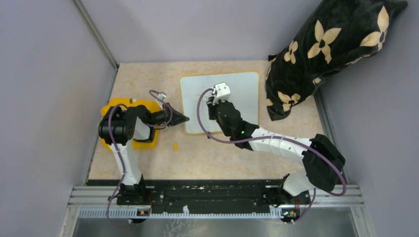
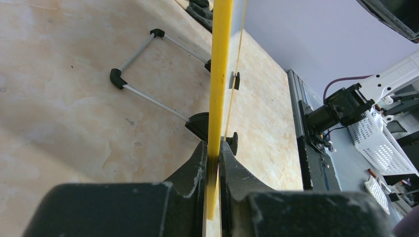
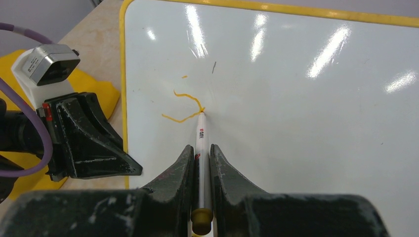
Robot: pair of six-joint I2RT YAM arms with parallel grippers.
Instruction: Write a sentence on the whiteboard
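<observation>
worktop (image 1: 222, 153): beige.
whiteboard (image 1: 242, 89): rim clenched by left end effector (image 2: 212, 146) (edge-on there).
right end effector (image 3: 200, 149): grasping marker (image 3: 201, 134), tip on whiteboard.
sentence (image 3: 179, 121): orange strokes, unreadable.

We had our left arm (image 1: 129, 163) folded low, its left gripper (image 2: 212, 148) clamped narrow. Our right arm (image 1: 276, 143) stretched forward-left, its right gripper (image 3: 201, 153) pinched nearly closed, tilted down.

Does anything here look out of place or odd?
A small orange piece, perhaps the cap of the white marker pen, lies loose on the beige table near the white, yellow-rimmed whiteboard. Nothing else stands out.
</observation>
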